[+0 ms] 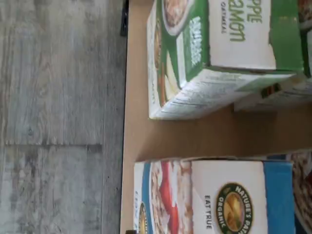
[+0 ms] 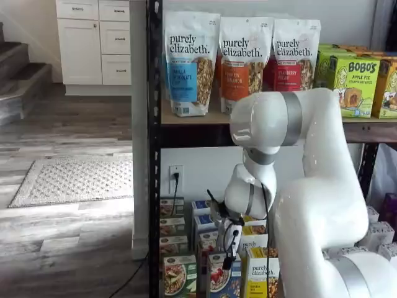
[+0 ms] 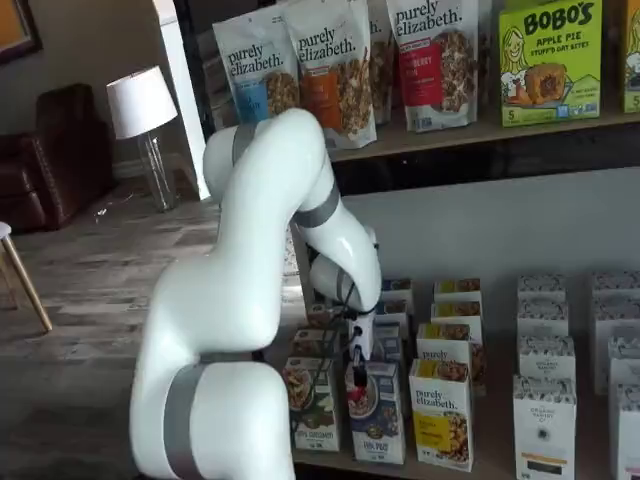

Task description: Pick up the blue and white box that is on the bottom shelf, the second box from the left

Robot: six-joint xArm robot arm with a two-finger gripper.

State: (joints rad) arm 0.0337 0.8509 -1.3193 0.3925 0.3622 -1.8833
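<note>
I see the blue and white box (image 3: 378,413), "Nature's Path Organic", on the bottom shelf (image 3: 480,465), green "Apple Cinnamon" carton (image 3: 312,404) at its 9 o'clock. Gripper (image 3: 358,368) above it, spread wide, empty.

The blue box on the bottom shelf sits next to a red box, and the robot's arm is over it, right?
Not quite. In a shelf view the blue box on the bottom shelf sits between a green box and a yellow box; there is no red one beside it. The robot's arm does reach over it.

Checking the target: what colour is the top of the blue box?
White top on the blue box, clearest in the wrist view.
</note>
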